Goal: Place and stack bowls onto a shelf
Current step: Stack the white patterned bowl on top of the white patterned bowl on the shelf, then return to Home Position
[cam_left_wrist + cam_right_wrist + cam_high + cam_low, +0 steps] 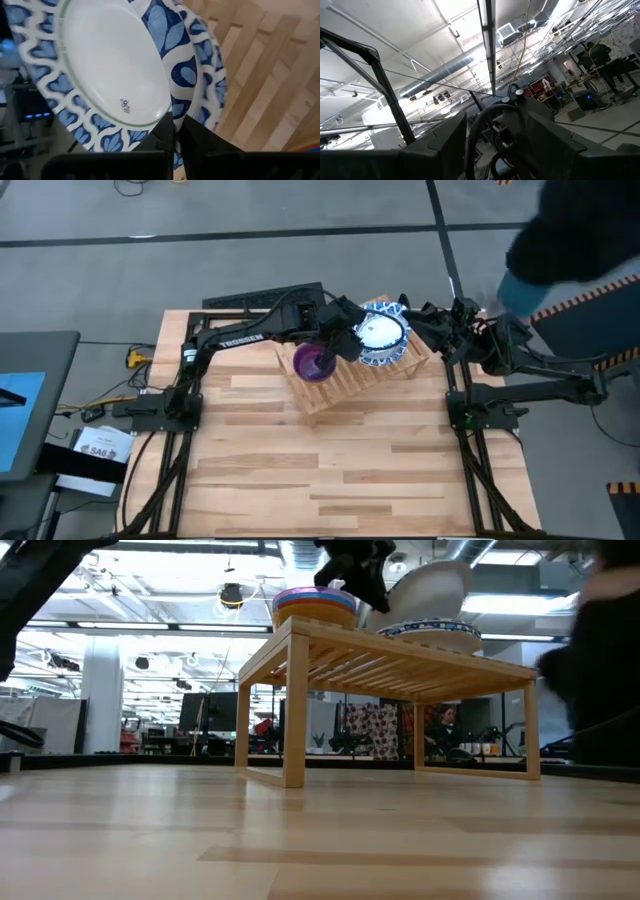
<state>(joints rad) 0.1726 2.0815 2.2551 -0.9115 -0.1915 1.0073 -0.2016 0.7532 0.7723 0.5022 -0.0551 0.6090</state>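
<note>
Fingers of the left gripper [175, 137] pinch the rim of a tilted blue and white bowl [107, 65]. It leans over more bowls like it [385, 352] on the shelf [345, 385]. Small colored bowls [314, 606] sit stacked beside. The right gripper [462, 315] waits near the shelf's far end, spread apart.

It was a robotics lab in a big industrial hall. Bare silver ventilation ducts [445, 72] and strip lights [110, 628] hung from the open white ceiling. A grey concrete floor [200, 240] with dark seams lay around the pale butcher-block wooden table [330, 470]. Beyond it, at twelve o'clock, a seated person [443, 730] worked among dark monitors [205, 712].
</note>
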